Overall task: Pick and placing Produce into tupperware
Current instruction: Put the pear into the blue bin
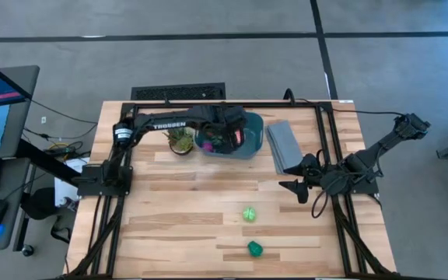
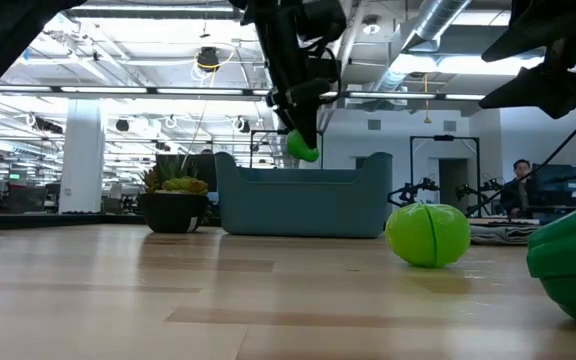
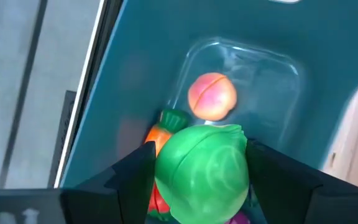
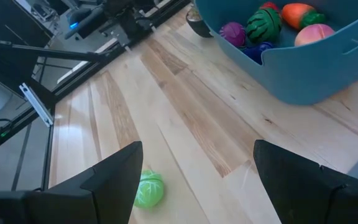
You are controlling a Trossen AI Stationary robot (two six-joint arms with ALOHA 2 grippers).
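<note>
My left gripper (image 2: 303, 140) hangs over the teal tupperware (image 2: 303, 203), shut on a green ball (image 3: 204, 173). Inside the tub lie a pink peach (image 3: 211, 96), an orange carrot (image 3: 159, 134), a striped watermelon (image 4: 263, 23) and a magenta piece (image 4: 232, 31). Two green pieces rest on the table nearer the front: a ball (image 1: 249, 214) and a darker one (image 1: 255, 248). My right gripper (image 1: 290, 187) waits open at the table's right, with nothing between its fingers. My left gripper pinches the green ball by its two opposite sides (image 3: 164, 169) between its two fingers (image 3: 129, 183). The fingers slant down from the table's left side. The ball hangs clear above the tub's inside, over the produce lying there.
A spiky potted plant (image 1: 181, 141) stands just left of the tub. A folded grey cloth lies to the tub's right. Black frame rails (image 1: 329, 148) run along the table's sides. Bare wood (image 1: 185, 210) stretches across the front left.
</note>
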